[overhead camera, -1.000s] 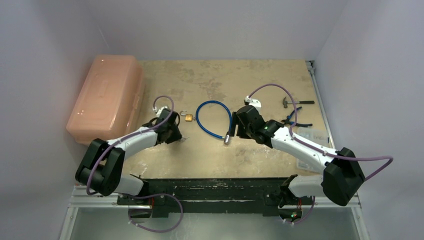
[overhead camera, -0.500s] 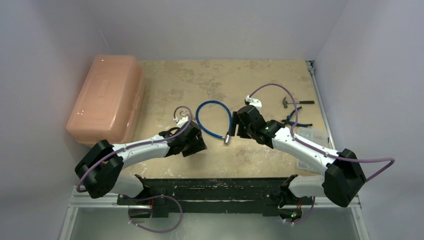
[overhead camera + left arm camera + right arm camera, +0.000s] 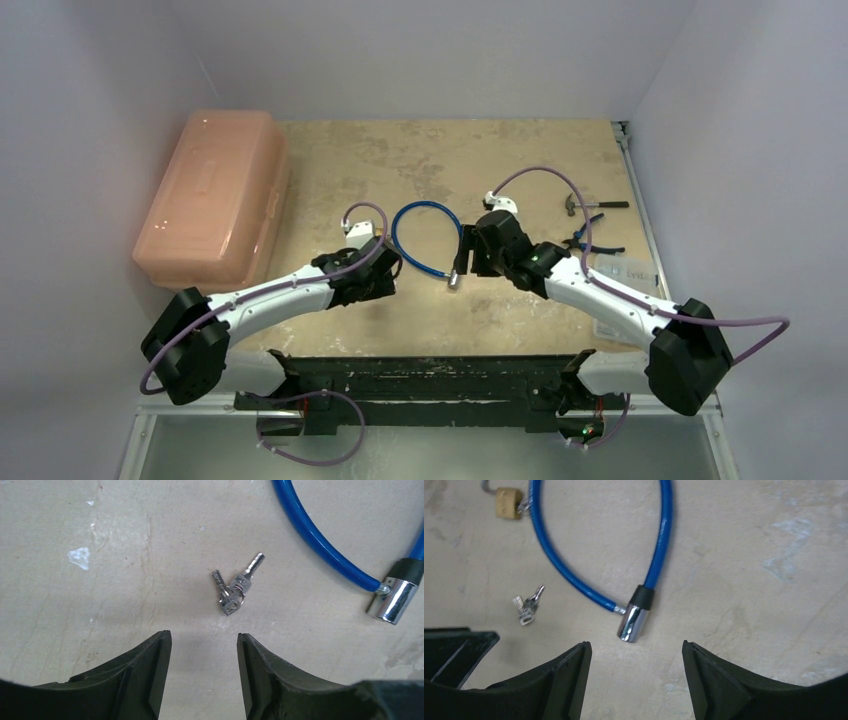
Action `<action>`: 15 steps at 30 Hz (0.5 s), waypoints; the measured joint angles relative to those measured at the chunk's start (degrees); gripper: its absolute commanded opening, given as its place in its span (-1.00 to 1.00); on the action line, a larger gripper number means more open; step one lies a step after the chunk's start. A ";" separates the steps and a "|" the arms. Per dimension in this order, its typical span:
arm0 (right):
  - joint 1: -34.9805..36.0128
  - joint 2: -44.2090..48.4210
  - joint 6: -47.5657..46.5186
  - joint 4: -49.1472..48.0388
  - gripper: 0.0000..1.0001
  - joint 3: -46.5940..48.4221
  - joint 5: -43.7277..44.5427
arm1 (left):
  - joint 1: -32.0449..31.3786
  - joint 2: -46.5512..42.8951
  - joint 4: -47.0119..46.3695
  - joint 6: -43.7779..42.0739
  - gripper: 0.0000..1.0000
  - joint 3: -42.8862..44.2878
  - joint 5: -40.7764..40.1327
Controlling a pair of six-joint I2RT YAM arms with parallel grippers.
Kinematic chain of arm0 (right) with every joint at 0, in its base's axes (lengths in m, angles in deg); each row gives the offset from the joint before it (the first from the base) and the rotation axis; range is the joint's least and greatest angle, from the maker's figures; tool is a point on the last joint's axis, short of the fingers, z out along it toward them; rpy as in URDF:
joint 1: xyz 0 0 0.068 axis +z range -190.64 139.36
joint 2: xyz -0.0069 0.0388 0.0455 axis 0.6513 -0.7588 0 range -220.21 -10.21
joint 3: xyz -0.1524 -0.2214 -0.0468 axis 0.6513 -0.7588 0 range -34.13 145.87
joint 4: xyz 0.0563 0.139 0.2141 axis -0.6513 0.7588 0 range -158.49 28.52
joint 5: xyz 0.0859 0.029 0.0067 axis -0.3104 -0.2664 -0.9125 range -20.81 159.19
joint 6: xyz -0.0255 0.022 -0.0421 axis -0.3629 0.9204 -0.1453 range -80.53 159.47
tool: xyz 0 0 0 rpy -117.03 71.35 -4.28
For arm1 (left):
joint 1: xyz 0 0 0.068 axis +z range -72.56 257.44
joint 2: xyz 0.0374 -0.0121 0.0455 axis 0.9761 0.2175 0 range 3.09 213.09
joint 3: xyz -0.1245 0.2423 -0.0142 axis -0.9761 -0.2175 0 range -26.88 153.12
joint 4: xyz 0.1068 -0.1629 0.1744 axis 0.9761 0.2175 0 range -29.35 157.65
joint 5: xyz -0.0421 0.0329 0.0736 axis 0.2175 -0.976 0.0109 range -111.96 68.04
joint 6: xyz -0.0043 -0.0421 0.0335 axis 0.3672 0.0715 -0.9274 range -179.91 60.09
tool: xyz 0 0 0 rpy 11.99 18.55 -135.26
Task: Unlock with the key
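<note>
A small bunch of silver keys (image 3: pixel 232 589) lies flat on the table just ahead of my left gripper (image 3: pixel 204 637), which is open and empty. The keys also show in the right wrist view (image 3: pixel 527 609). A blue cable lock (image 3: pixel 425 238) lies looped on the table, its chrome end (image 3: pixel 633 622) just in front of my right gripper (image 3: pixel 635 647), which is open and empty. A small brass padlock (image 3: pixel 508 502) lies beside the far left of the loop. In the top view my left gripper (image 3: pixel 388 272) and right gripper (image 3: pixel 465 258) flank the loop.
A pink plastic box (image 3: pixel 215 195) stands at the far left. A hammer (image 3: pixel 592 205), pliers (image 3: pixel 590 240) and a clear plastic case lie at the right edge. The left gripper's finger (image 3: pixel 454 642) shows at the right wrist view's lower left.
My left arm has swung right, from beside the padlock to a spot over the keys near the cable loop. The right arm has barely moved.
</note>
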 measured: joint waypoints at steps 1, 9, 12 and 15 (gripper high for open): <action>0.02 0.26 -1.07 -1.70 0.48 -0.66 -1.92 | -0.02 0.00 0.31 -0.11 0.11 0.00 -0.50; 6.64 0.37 -6.14 -7.69 0.42 -0.39 -10.38 | 1.44 -7.17 8.22 -7.23 0.42 5.51 -8.63; 9.62 -3.82 -6.45 -8.09 0.36 3.43 -10.54 | 4.24 -13.64 10.19 -11.69 0.72 8.61 -12.39; 12.24 -9.05 -6.47 -8.52 0.33 7.19 -10.60 | 7.63 -21.22 10.88 -17.09 0.84 9.64 -16.09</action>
